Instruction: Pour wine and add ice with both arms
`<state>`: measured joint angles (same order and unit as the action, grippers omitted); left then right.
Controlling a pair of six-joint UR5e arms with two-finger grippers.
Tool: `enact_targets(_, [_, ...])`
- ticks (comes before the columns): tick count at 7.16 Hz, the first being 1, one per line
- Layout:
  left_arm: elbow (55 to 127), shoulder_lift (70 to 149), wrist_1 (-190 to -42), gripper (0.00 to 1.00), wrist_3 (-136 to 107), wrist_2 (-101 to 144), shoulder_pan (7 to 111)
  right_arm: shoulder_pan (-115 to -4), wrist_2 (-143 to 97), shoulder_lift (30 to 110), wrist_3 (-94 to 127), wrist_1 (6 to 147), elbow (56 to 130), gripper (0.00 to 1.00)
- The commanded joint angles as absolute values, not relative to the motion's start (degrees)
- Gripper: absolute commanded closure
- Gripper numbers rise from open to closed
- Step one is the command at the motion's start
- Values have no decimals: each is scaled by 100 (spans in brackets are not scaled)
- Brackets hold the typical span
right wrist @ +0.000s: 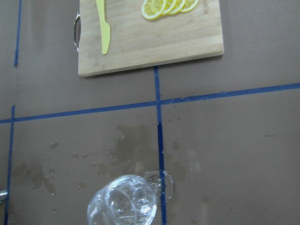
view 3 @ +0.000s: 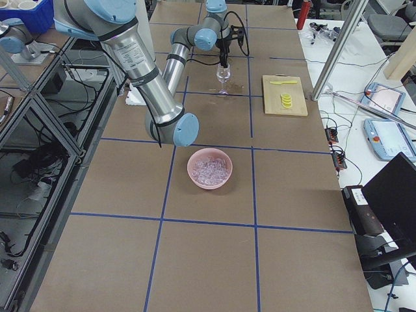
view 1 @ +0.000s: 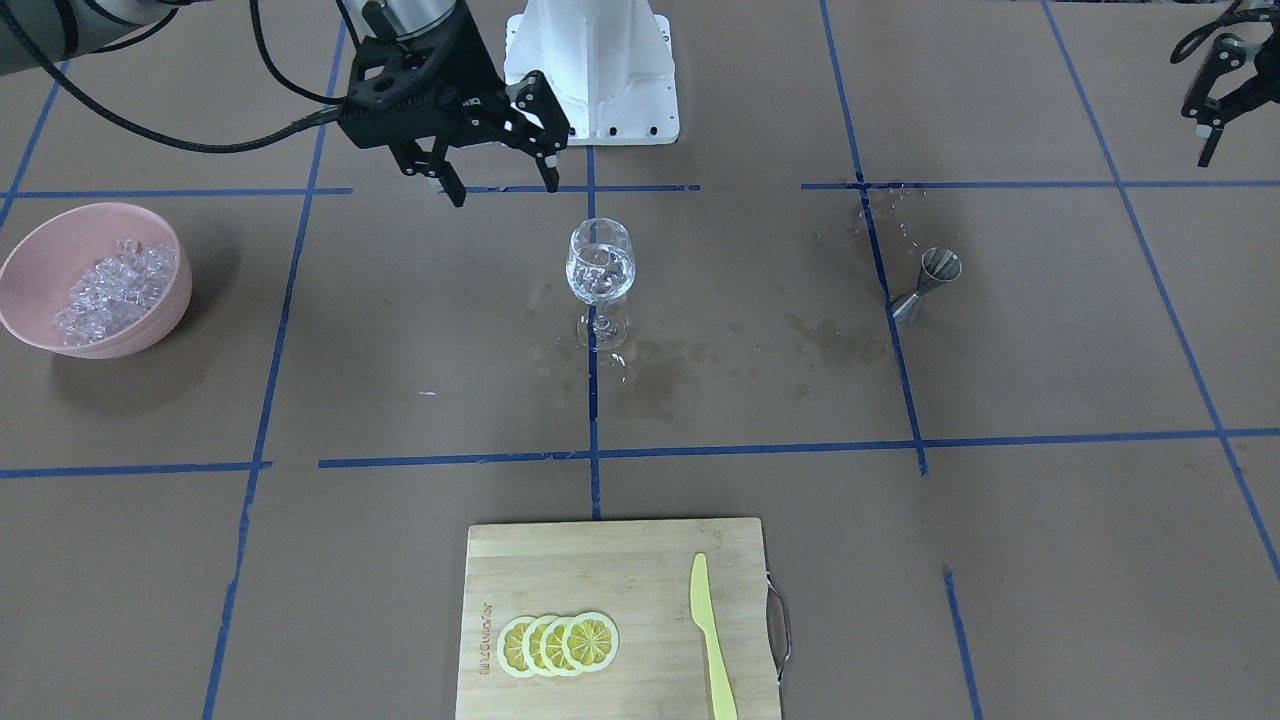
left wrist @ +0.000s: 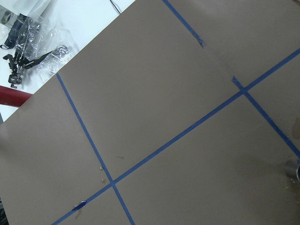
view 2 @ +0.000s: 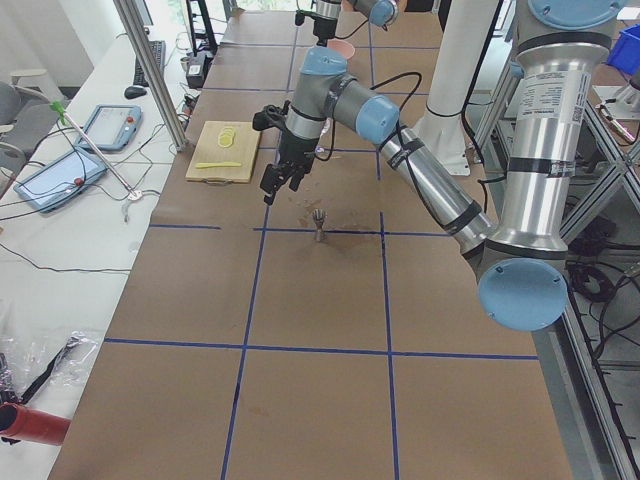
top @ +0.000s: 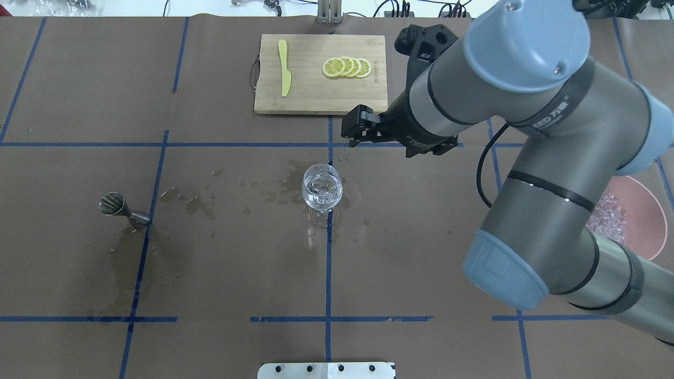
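Observation:
A stemmed wine glass (view 1: 600, 268) stands upright mid-table with clear ice cubes in its bowl; I cannot tell any wine apart from them. It also shows in the overhead view (top: 322, 190) and the right wrist view (right wrist: 123, 207). My right gripper (view 1: 503, 188) is open and empty, raised beside the glass on the robot's side. More ice fills a pink bowl (view 1: 30, 300), partly hidden by the right arm in the overhead view (top: 645, 208). A steel jigger (view 1: 930, 283) stands alone. My left gripper (view 1: 1225, 110) is open and empty, high and apart from the jigger.
A wooden cutting board (view 1: 560, 560) near the operators' edge carries lemon slices (view 1: 558, 643) and a yellow knife (view 1: 712, 640). Wet brown stains (view 1: 660, 378) lie around the glass and the jigger. The white pedestal (view 1: 590, 70) stands behind the glass.

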<state>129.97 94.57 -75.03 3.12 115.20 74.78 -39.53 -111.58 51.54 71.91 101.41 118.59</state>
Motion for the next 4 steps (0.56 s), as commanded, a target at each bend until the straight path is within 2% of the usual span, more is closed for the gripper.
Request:
enact_targets(1, [12054, 9536, -7986, 0, 378, 12616, 8302, -4716, -11450, 5229, 5852, 11140, 11953, 0])
enact_targets(4, [11402, 9457, -8033, 0, 299, 12744, 8472, -6034, -11996, 6070, 3023, 11733, 11918, 0])
